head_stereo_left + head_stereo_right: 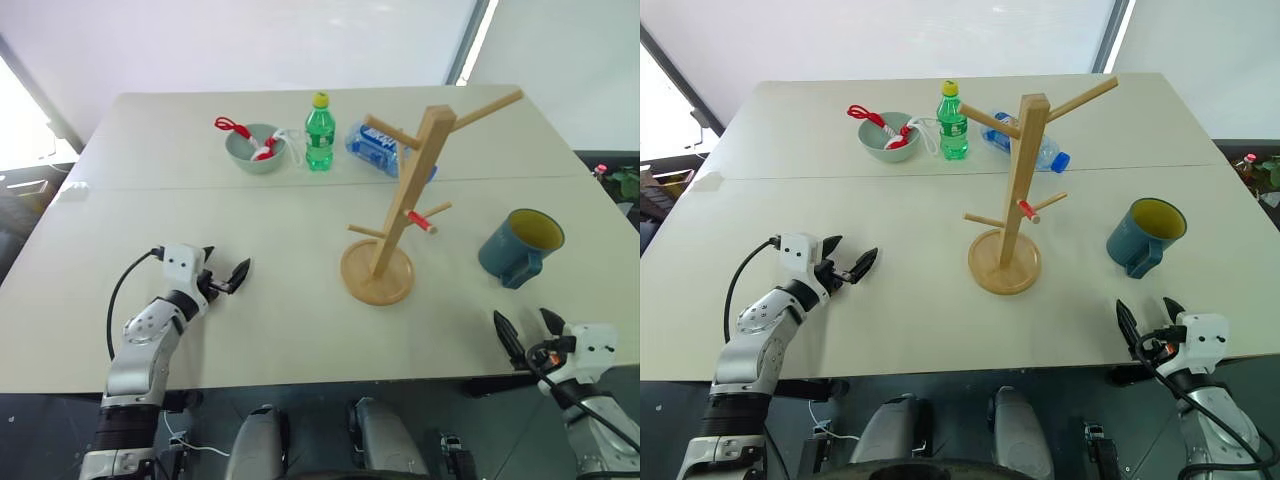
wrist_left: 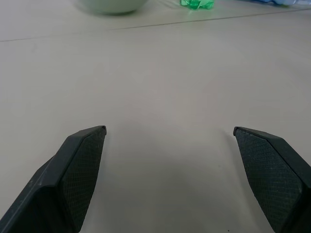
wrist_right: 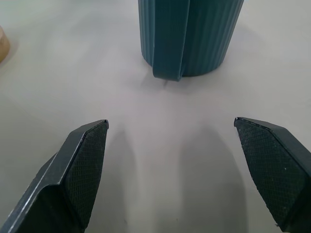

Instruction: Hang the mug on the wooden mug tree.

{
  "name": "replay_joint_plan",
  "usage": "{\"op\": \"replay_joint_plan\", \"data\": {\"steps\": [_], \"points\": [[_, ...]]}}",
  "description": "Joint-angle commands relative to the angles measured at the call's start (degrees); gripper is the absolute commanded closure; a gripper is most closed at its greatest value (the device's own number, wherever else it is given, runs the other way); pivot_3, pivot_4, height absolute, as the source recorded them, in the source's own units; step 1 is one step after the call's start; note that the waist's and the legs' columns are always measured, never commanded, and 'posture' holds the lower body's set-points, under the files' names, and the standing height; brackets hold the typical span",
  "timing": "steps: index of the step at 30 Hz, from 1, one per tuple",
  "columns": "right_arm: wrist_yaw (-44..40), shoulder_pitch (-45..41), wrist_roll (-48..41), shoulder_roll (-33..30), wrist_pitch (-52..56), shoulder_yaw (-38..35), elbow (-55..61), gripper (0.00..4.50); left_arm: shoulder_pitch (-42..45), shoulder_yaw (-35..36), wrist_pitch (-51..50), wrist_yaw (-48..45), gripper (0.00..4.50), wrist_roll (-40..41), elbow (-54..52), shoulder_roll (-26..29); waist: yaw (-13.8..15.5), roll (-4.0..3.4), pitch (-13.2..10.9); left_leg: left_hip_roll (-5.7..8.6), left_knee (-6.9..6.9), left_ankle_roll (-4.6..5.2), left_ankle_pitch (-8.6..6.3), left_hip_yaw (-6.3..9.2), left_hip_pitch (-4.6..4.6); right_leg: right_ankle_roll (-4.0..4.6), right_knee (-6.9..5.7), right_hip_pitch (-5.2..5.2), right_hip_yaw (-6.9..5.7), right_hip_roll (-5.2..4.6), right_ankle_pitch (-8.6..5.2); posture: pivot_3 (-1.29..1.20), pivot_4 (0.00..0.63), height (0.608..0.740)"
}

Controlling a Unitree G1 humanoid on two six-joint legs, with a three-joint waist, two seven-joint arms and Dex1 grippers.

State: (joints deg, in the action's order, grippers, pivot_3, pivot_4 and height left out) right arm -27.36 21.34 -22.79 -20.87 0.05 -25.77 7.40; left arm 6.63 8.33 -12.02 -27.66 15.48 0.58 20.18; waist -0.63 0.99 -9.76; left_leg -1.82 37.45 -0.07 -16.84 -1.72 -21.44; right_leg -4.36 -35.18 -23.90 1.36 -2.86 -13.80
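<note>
Teal mug [image 1: 520, 246] upright on table; wooden mug tree [image 1: 392, 226] stands apart, pegs bare.

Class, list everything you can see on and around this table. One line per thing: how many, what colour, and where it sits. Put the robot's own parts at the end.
table: one, cream, under everything
mug: one, teal with yellow inside, upright at the right, handle toward the robot
mug tree: one, light wood with a red-tipped peg, centre, left of the mug
bowl: one, grey-green, far side, holding a red and white item
green bottle: one, upright, right of the bowl
clear bottle: one, blue label and cap, lying behind the tree
left gripper: one, black fingers, open, over bare table at the left
right gripper: one, black fingers, open, near edge, short of the mug
</note>
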Motion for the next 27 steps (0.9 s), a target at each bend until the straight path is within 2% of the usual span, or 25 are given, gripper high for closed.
{"op": "replay_joint_plan", "data": {"steps": [1,8,14,17,19,20,23,24,27], "points": [[0.19,-0.49,-0.28,0.29,-1.25,-0.75,0.09,0.18,0.46,0.22,1.08,-0.23,0.0,0.2,-0.88,0.07,0.0,0.0,0.0,0.0,0.0,0.0,0.0,0.0,0.0,0.0,0.0,0.0,0.0,0.0,0.0,0.0,0.15,0.74],[0.1,-1.25,-0.11,0.13,-1.05,-0.31,0.61,0.18,-0.52,-0.19,-0.07,-1.95,0.0,1.7,-2.7,0.15,0.0,0.0,0.0,0.0,0.0,0.0,0.0,0.0,0.0,0.0,0.0,0.0,0.01,0.01,0.0,0.0,0.15,0.74],[-0.76,-1.23,-0.05,-0.57,-0.68,0.52,2.48,0.18,-2.66,-5.61,-3.57,-11.94,0.0,6.64,-11.43,1.91,0.0,0.0,0.0,0.0,0.01,0.0,0.0,-0.01,-0.01,0.0,0.0,0.0,0.03,0.01,0.0,0.0,0.15,0.74],[-2.84,-0.7,-1.2,-1.17,-0.2,1.25,3.72,1.11,-3.57,-8.44,-5.02,-15.6,0.0,8.3,-15.22,3.08,-0.02,-0.03,0.02,0.0,0.01,0.0,0.0,-0.01,0.01,0.01,-0.02,0.01,0.05,0.0,0.0,0.0,0.15,0.74],[-4.48,-0.12,-0.38,-1.99,0.02,3.02,5.49,2.06,-3.21,-11.71,-5.58,-19.02,0.0,9.06,-18.06,4.0,-0.04,-0.04,0.02,0.0,0.0,0.0,0.0,-0.01,0.02,0.01,-0.02,0.01,0.05,0.01,0.0,0.0,0.15,0.74],[-4.72,-0.05,-0.02,-2.11,0.04,3.59,6.14,2.72,-2.95,-13.01,-5.82,-20.27,0.0,9.23,-18.99,4.4,-0.03,-0.04,0.02,0.0,0.0,0.0,0.0,-0.01,0.02,0.01,-0.03,0.01,0.05,0.02,0.0,0.0,0.15,0.74],[-2.49,-2.45,0.46,-1.32,-0.07,4.3,7.37,4.24,-0.56,-17.69,-7.18,-25.02,0.0,9.89,-20.73,5.56,-0.03,-0.04,0.02,0.0,0.02,0.0,0.0,0.0,0.03,0.02,-0.03,0.02,0.07,0.07,0.0,0.0,0.15,0.74],[-1.45,-3.38,0.82,-0.97,-0.16,4.53,7.41,4.45,0.54,-19.31,-7.42,-26.83,0.0,9.8,-20.78,6.09,-0.07,-0.04,0.02,0.0,0.06,0.0,0.01,0.0,0.02,0.02,-0.04,0.02,0.07,0.08,0.0,0.0,0.15,0.74],[0.8,-4.72,2.99,-0.23,-0.29,5.4,6.99,4.45,3.11,-22.01,-7.44,-29.79,0.0,9.69,-20.05,6.4,-0.04,-0.05,0.03,0.01,0.25,0.0,0.01,0.02,0.0,0.02,-0.09,0.05,0.08,0.17,0.0,0.0,0.15,0.74]]}}
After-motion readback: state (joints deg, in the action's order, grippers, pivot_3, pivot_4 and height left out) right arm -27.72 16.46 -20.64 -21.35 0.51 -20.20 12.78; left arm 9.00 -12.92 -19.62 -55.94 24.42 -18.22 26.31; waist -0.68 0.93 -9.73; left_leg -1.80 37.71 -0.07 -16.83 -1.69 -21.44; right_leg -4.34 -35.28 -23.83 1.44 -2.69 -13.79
